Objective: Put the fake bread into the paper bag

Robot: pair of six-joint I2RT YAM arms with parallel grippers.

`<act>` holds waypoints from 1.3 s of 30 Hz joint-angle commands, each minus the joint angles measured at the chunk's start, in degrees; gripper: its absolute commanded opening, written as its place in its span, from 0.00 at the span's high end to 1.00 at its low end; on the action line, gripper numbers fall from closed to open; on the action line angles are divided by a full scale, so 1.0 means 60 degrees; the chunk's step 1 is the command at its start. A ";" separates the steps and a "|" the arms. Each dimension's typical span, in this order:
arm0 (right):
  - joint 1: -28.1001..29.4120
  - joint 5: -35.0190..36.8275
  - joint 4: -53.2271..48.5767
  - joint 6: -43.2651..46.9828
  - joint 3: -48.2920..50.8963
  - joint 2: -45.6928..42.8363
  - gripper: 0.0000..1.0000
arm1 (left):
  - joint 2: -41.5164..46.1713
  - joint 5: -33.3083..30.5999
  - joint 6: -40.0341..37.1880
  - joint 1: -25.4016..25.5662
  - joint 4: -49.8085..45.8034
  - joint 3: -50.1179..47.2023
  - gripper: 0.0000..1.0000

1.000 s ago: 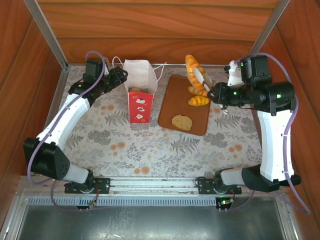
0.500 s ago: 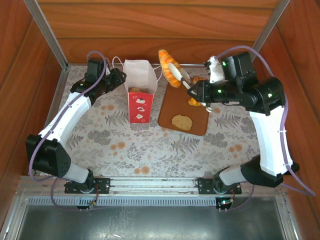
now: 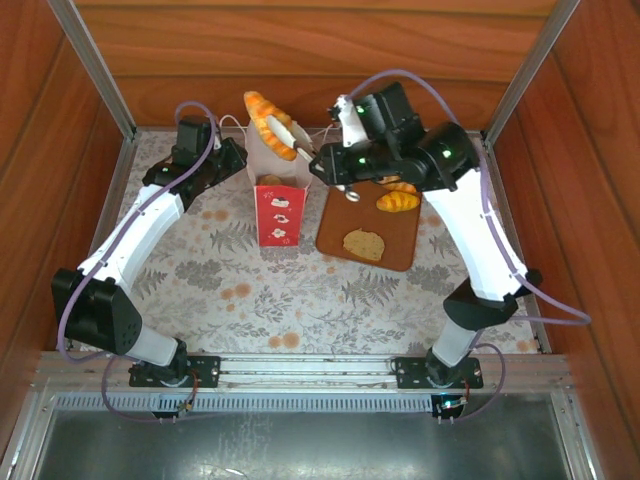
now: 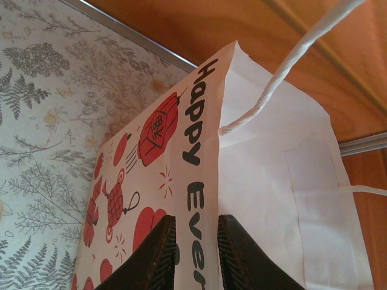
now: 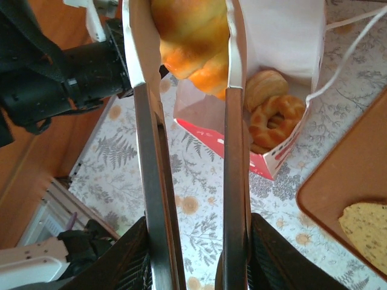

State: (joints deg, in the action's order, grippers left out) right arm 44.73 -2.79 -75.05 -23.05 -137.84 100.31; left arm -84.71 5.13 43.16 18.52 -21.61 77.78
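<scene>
While the tongs in the right gripper (image 3: 288,138) are clamped on one croissant (image 5: 190,42) above the paper bag (image 4: 157,133), the main hazard is a misplaced release. The croissant is long and appears to hang over one edge of the mouth rather than its middle. Released there, it would likely strike the rim and fall to the surface (image 3: 300,290) outside the bag.

A low approach carries a second hazard. The long tongs could push the thin wall or snag a string handle (image 4: 284,66) and tip the bag.

The left gripper (image 4: 196,226) is closed narrowly on the bag's upper edge, steadying it. If that pinch slips or pulls, the mouth may fold shut.

Count:
- Paper bags: one, upright, left of the board (image 3: 338,225).
- Pastries in the bag: two visible, a ridged roll (image 5: 266,87) and a ring (image 5: 279,118). Anything beneath them cannot be told.
- Pastries held: one.
- Pastries on the board: a flat slice (image 3: 363,243), a second croissant (image 3: 398,201), and one further golden piece (image 3: 404,187) partly hidden by the right arm.
- Grippers: two.
</scene>
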 commanded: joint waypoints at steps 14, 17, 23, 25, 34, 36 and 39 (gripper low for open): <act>0.0190 0.1732 0.0039 0.0490 -0.0229 0.1452 0.59 | -0.0143 -0.1601 -0.1490 0.0415 -0.0888 0.0751 0.76; 0.0228 0.1728 -0.0189 0.0660 -0.0388 0.1792 0.59 | -0.0193 -0.1589 -0.1578 0.0429 -0.0904 0.0791 0.76; 0.0352 0.2202 -0.0588 0.1235 -0.0496 0.2337 0.58 | -0.0285 -0.1571 -0.1707 0.0430 -0.0926 0.0821 0.76; 0.0367 0.2288 -0.0601 0.1451 -0.0501 0.2454 0.57 | -0.0311 -0.1570 -0.1743 0.0432 -0.0940 0.0821 0.76; 0.0353 0.2328 -0.0579 0.2190 -0.0466 0.2712 0.49 | -0.0371 -0.1590 -0.1874 0.0437 -0.0969 0.0821 0.76; 0.0353 0.2354 -0.0545 0.2308 -0.0460 0.2719 0.46 | -0.0370 -0.1599 -0.1875 0.0437 -0.0979 0.0799 0.76; 0.0338 0.2376 -0.0541 0.2419 -0.0565 0.2755 0.41 | -0.0383 -0.1631 -0.1877 0.0428 -0.0960 0.0807 0.76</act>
State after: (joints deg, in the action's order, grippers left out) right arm 46.50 10.44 -79.24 -10.52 -139.52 116.75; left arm -86.37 -3.53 32.95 20.75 -25.82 81.28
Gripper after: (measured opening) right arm 0.578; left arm 0.236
